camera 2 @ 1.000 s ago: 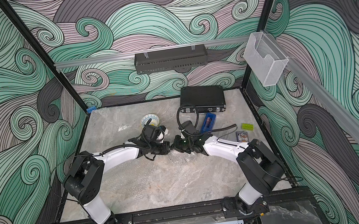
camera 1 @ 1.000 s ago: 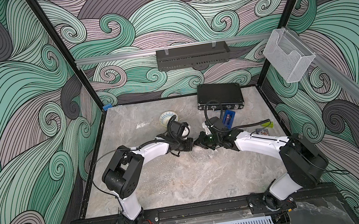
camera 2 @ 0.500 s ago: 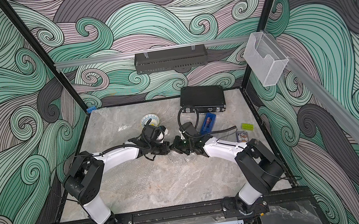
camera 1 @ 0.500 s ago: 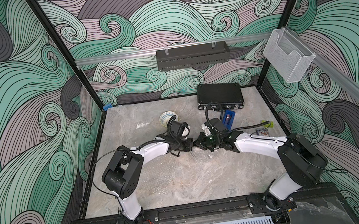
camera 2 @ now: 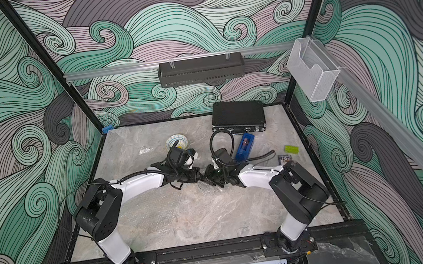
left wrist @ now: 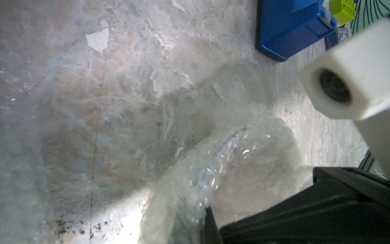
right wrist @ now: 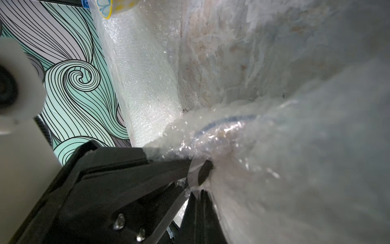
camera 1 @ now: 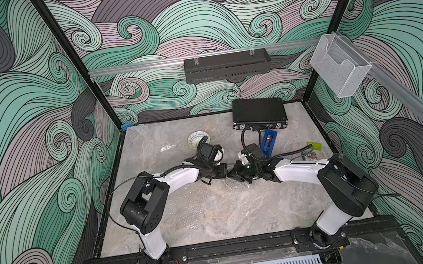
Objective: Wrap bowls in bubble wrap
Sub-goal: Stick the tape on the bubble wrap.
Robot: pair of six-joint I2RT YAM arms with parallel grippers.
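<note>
- Bubble wrap [right wrist: 242,139], a clear, shiny, crinkled plastic sheet, is gathered into a fold at mid-table, and both grippers pinch that fold.
- Meeting nose to nose, the left gripper [camera 1: 224,172] and the right gripper [camera 1: 235,174] each have their jaws pressed together on the plastic.
- Just beneath the fold, a thin blue rim shows through the wrap. It is probably the small round blue-and-white ceramic bowl [right wrist: 221,123], resting on the grey marbled tabletop [camera 1: 300,204].
- Farther back, beyond the left arm, the small pale ceramic bowl with a teal-patterned rim [camera 1: 198,139] sits well apart and is not bundled.
- The wrap looks light, limp and slick, and will likely spring open if released. It is best gripped at a bunched edge, clear of the rim.
- The bowl looks stiff, heavier and breakable. Its weight should anchor the sheet, so pulls on the wrap should be gentle.
</note>
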